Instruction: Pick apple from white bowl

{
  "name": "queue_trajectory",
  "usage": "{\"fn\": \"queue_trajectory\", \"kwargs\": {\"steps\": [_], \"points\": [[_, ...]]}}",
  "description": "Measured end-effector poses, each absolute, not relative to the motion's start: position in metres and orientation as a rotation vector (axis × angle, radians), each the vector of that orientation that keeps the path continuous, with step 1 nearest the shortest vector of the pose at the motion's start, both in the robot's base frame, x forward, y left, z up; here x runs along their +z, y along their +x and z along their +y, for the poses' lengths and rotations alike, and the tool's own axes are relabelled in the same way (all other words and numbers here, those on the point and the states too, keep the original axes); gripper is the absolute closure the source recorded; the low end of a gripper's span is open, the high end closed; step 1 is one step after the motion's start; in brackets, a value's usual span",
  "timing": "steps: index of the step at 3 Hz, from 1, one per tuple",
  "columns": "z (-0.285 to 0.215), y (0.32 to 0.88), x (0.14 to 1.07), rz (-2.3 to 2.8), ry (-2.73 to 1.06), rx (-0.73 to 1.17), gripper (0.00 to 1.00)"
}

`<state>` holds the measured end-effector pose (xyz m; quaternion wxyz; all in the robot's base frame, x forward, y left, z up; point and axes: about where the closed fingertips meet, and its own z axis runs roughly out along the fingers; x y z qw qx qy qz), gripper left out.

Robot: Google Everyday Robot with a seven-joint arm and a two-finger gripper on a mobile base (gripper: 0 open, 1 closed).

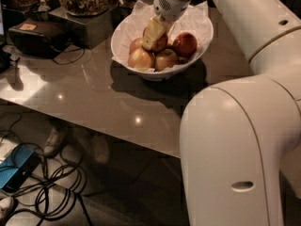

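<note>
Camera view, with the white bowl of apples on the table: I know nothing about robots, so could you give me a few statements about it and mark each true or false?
1. The wide white paper-lined bowl stands on the glossy grey table. True.
2. The bowl holds a single apple. False: several apples lie in it, such as the yellow-pink apple at its front.
3. The robot's gripper is down inside the bowl, right over the apples. True.
4. The floor under the table is bare. False: black cables and a blue device lie there.
</note>
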<state>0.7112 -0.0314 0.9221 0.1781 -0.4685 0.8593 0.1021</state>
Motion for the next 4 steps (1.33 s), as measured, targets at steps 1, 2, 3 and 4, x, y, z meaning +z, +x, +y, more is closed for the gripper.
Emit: {"fn": "queue_trajectory", "kwargs": {"steps": [1,2,3,4], "points": [[-0.031,0.711,0.922,2.431,-1.325,0.289,0.93],[-0.025,0.710,0.928,2.401,-1.347,0.267,1.00],[-0.012,0.692,0.950,2.333,-1.422,0.279,1.00],[-0.003,0.677,0.966,2.259,-1.497,0.326,1.00]]}}
